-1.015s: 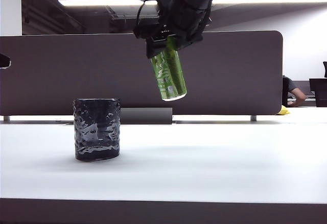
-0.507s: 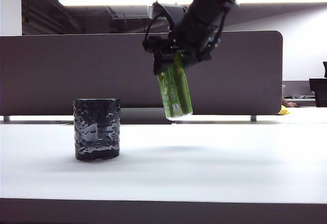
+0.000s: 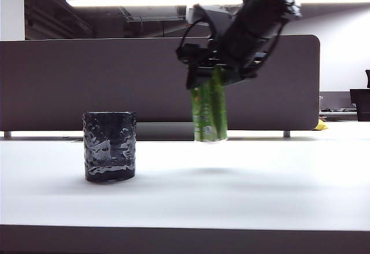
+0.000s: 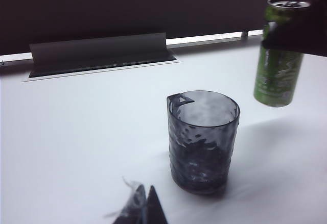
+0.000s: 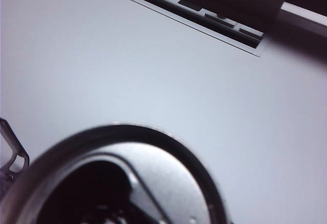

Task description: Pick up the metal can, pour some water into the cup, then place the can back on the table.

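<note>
Right jaws point(image 3: 209, 83) grip the metal can point(image 3: 208, 112) above open table point(image 3: 260, 179); left jaws point(image 4: 140, 206) look closed.

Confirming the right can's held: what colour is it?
Green with silver rims, metal can in the right gripper; clearest in left wrist view.

The right arm point(image 3: 260, 17), in the upper right of the exterior view, is matte black and bulky, with a small green light lit near its top. A pale grey boxy camera sits at its wrist, black cables looping beside it. The left hand point(image 4: 143, 211) shows only as dark pointed fingertips at the lower edge of its wrist view.
</note>
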You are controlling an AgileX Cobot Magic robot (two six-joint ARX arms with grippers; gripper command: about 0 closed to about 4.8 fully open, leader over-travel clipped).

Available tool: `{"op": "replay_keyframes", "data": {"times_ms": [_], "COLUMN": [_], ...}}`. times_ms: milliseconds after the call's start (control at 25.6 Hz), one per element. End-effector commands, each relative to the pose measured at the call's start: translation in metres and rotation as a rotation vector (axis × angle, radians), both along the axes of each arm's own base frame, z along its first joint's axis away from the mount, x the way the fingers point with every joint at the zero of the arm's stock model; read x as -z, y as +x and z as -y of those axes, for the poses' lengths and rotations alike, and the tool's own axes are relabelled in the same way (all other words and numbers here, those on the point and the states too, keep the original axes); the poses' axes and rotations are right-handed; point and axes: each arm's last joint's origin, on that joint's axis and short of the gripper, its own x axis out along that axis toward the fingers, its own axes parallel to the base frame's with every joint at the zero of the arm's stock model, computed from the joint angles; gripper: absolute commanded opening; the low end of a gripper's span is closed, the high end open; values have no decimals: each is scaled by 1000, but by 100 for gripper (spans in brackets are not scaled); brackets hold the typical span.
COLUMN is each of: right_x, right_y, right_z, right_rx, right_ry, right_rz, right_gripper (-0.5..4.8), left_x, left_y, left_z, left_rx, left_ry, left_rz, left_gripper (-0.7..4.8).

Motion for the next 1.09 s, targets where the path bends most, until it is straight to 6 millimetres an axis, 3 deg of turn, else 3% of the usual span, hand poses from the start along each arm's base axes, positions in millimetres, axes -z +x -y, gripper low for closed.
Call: {"op": "replay_keyframes", "data": {"times_ms": [39,273,468,1093], "right_x": [-7,9,20,32], "right_y": [-7,-26,-34,-34], "right_z": [12,32,37,37], "right_rx": [21,58,71,76], "right_ry": [78,140,210,197], "right_rz": [52,55,84,70], "right_gripper": [273,273,273,273], "left_x": [-2,-2,-2,-2], "left_y": [0,0,0,0], "left_z": [0,0,0,0], "left_rx": [1,1,1,0], "left_ry": [-4,-4,-5,-5], "left_rz": [13,13,13,13], "left_gripper": [-5,-5,-5,-5]}}
